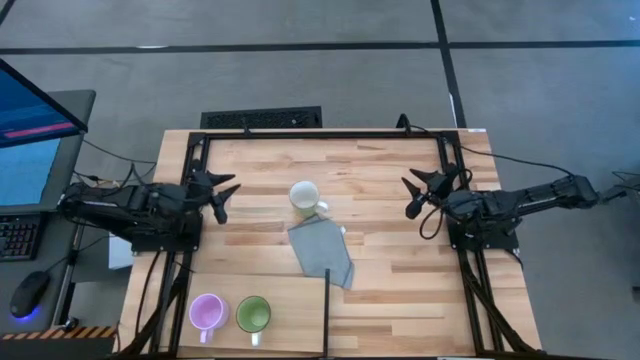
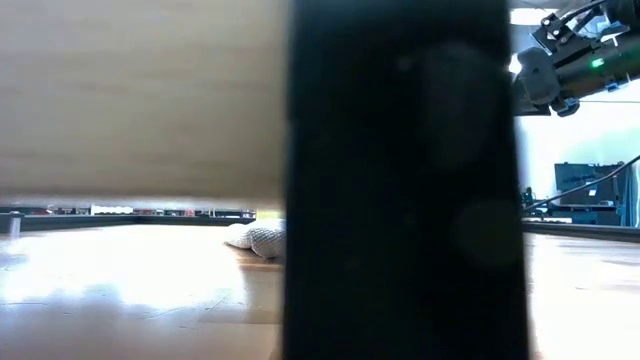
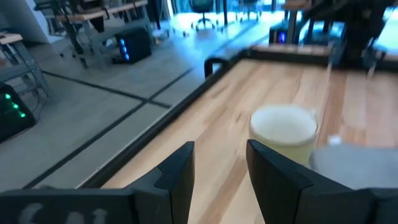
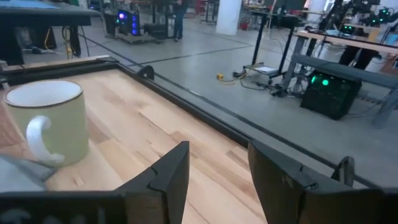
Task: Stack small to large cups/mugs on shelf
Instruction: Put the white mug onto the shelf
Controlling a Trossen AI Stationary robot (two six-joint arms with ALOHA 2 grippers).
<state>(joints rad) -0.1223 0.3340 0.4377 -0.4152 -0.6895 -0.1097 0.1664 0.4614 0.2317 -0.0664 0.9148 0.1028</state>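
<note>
Since nothing is gripped yet, this reads as a pre-grasp setup; my judgement, from layout only.

cream mug: upright on the striped surface, roughly midway between the two claws, handle toward the cloth. It looks the smallest of the three.
purple mug: upright on the pale shelf, well apart from both claws, nearer the left arm's side.
green mug: upright just beside the purple mug on the shelf, not nested, not touching as far as I can tell.
grey cloth: flat on the surface, one corner touching or just under the cream mug; snag risk if the mug gets dragged rather than lifted.
left claw: fingers apart, holding nothing. Cream mug lies ahead of it, near, slightly off its centre line toward one finger per left wrist view.
right claw: fingers apart, empty. Cream mug sits ahead and well off to one side, farther than from the left claw; handle faces this side in right wrist view.
why parked: both arms pulled back at the surface edges, aimed inward, so either can reach.
stack status: not started; no mug inside another.
low view: mostly blocked by a dark post; right arm visible at the upper right.
</note>
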